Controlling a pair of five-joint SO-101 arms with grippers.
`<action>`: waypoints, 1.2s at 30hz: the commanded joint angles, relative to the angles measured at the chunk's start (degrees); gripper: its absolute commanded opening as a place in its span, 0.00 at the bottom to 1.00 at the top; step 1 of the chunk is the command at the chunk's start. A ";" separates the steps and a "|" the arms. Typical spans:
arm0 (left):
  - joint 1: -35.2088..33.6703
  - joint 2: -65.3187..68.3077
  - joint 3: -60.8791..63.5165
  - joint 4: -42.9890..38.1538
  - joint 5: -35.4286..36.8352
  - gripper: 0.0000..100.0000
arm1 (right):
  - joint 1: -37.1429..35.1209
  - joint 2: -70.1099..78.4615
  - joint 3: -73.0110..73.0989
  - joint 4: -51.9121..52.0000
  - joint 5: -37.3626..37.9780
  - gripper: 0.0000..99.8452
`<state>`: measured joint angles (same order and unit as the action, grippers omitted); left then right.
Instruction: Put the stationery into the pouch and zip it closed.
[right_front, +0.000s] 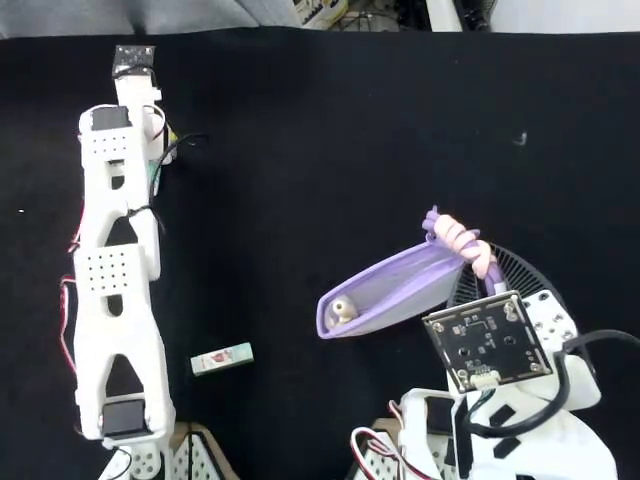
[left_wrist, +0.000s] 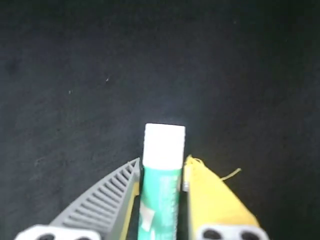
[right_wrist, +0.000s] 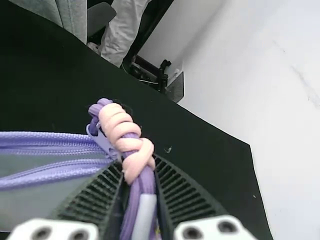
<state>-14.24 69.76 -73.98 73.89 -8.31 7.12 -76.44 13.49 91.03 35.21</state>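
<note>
1. The black table (right_front: 320, 130) has a dark cloth on it, and both arms sit at its near edge.
2. The left gripper (left_wrist: 161, 166) is squeezed narrow on a green and white glue stick (left_wrist: 164, 145). The white end pokes out past the fingertips, close above the cloth.
3. The right gripper (right_wrist: 135, 172) is pinched tight on the pink and purple braided zip cord (right_wrist: 122, 130). The purple pouch (right_front: 395, 290) stretches away from that gripper. Its mouth is open, and a small round thing (right_front: 342, 308) sits inside.
4. The pouch is well apart from the left gripper. A small flat thing, maybe an eraser (right_front: 221, 359), lies on the cloth far back from that gripper, near the left arm's base.
5. I think the glue stick could slip out on the way over, because it is round and smooth.
6. The pouch is held only by its cord. It could swing or flop, and then the glue stick would hit the side and miss the mouth.
7. A pull on the cord could slide the zip shut too soon, with things left outside.
</note>
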 joint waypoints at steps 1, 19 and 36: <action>-0.22 5.01 -12.70 4.31 -1.14 0.04 | -0.70 1.36 0.31 0.09 0.53 0.01; 14.20 -25.32 -21.23 27.16 -2.02 0.03 | -0.70 1.36 0.31 0.18 0.53 0.01; 46.55 -76.84 8.04 26.81 8.97 0.03 | -0.70 1.36 -0.04 0.88 0.53 0.01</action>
<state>21.54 8.13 -76.26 100.53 0.04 7.12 -76.44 13.49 91.82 35.21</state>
